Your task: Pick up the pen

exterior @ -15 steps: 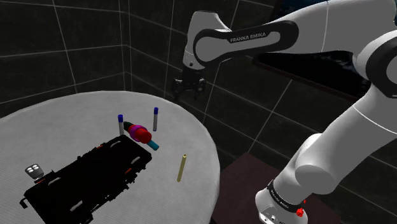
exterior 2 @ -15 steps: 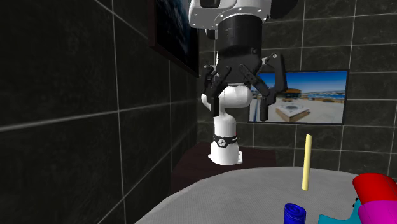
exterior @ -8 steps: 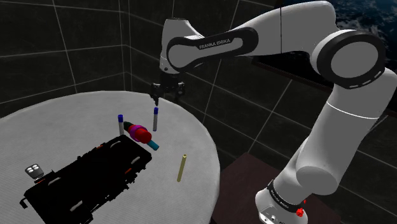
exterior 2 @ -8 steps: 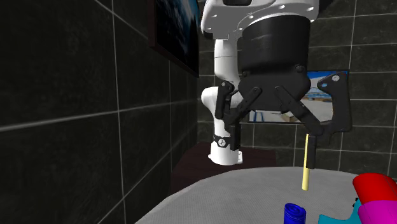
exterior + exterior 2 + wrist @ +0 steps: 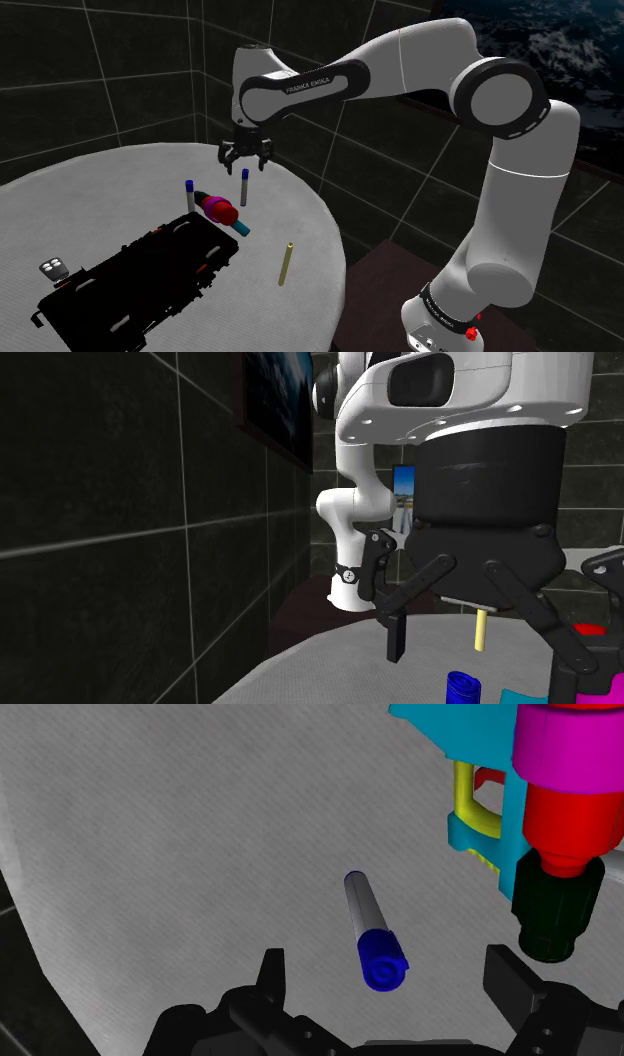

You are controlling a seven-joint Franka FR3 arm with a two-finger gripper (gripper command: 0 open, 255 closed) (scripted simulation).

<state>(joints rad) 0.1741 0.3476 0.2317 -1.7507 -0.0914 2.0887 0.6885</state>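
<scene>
A grey pen with a blue cap (image 5: 244, 187) stands upright on the round pale table (image 5: 100, 190). In the wrist view this pen (image 5: 366, 932) points up between the fingers, cap end nearest the hand. My gripper (image 5: 246, 157) hangs open just above it, touching nothing. From the second exterior view the gripper (image 5: 482, 657) looms large, its fingers (image 5: 395, 637) spread above the blue cap (image 5: 462, 685). A second blue-capped pen (image 5: 189, 193) stands further toward the shoulder view's left.
A magenta, red and teal toy (image 5: 222, 212) lies beside the pen, close to one finger in the wrist view (image 5: 555, 834). A black tray (image 5: 140, 280) sits in front. A yellow stick (image 5: 285, 263) stands upright near the table's edge. Dark tiled walls stand behind.
The arm has swung toward the shoulder view's left and come down. The open gripper went from beyond the table's edge to just over the upright pen.
</scene>
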